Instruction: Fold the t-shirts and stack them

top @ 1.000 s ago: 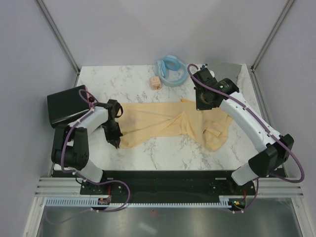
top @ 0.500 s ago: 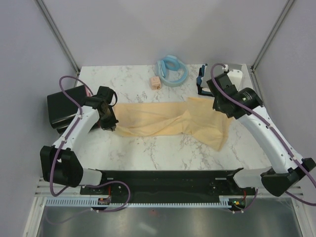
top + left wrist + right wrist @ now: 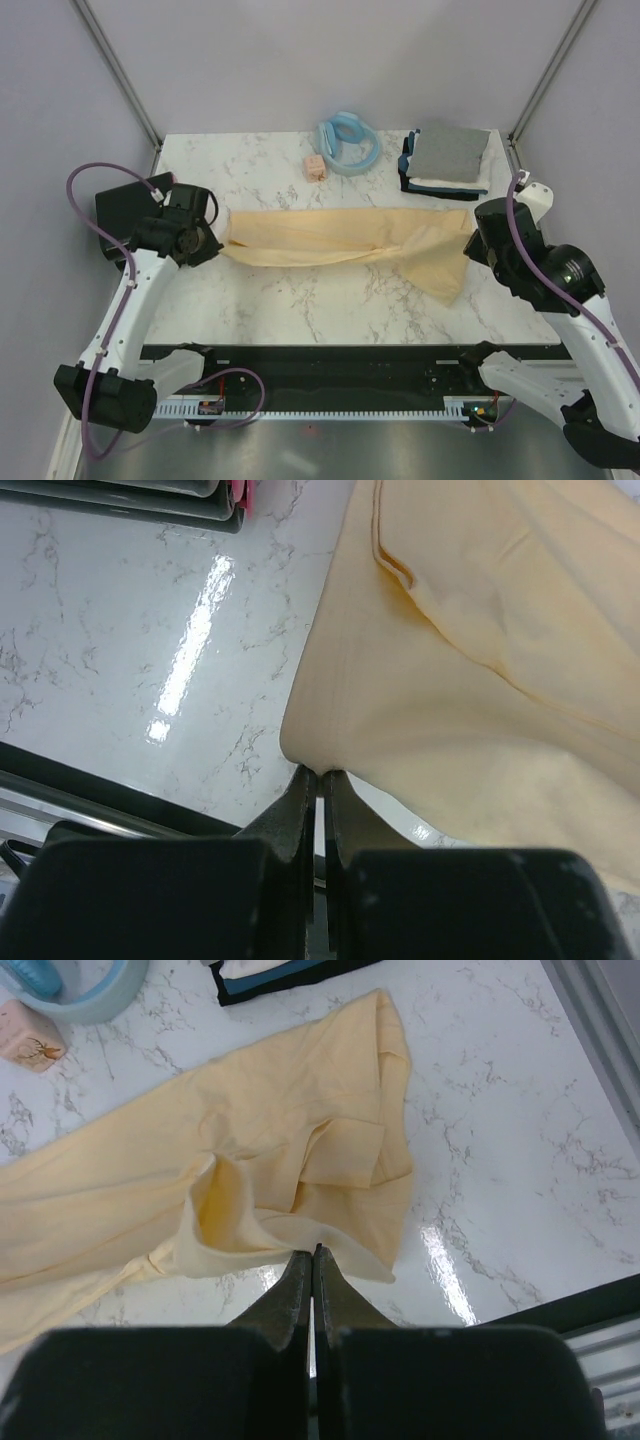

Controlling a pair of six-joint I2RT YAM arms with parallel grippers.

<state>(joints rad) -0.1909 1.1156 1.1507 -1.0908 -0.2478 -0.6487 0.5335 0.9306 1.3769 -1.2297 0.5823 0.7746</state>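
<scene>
A pale yellow t-shirt [image 3: 340, 243] lies stretched in a long band across the middle of the marble table. My left gripper [image 3: 218, 243] is shut on its left end, and the cloth corner sits pinched at the jaw tips [image 3: 320, 772]. My right gripper [image 3: 474, 243] is shut on a fold of its right end [image 3: 315, 1250]; loose cloth [image 3: 300, 1150] bunches beyond the jaws. A stack of folded t-shirts [image 3: 446, 160] rests at the back right, grey on top, white and dark navy beneath.
A light blue ring-shaped thing [image 3: 348, 143] and a small pink block [image 3: 316, 167] sit at the back middle. A black box [image 3: 122, 212] stands at the left edge, its pink-red side [image 3: 240, 494] close behind my left gripper. The table's front rail [image 3: 320, 352] runs below the shirt.
Both grippers have moved apart, left one leftward and right one to the right and nearer, pulling the yellow t-shirt out long. The right arm no longer covers the folded stack.
</scene>
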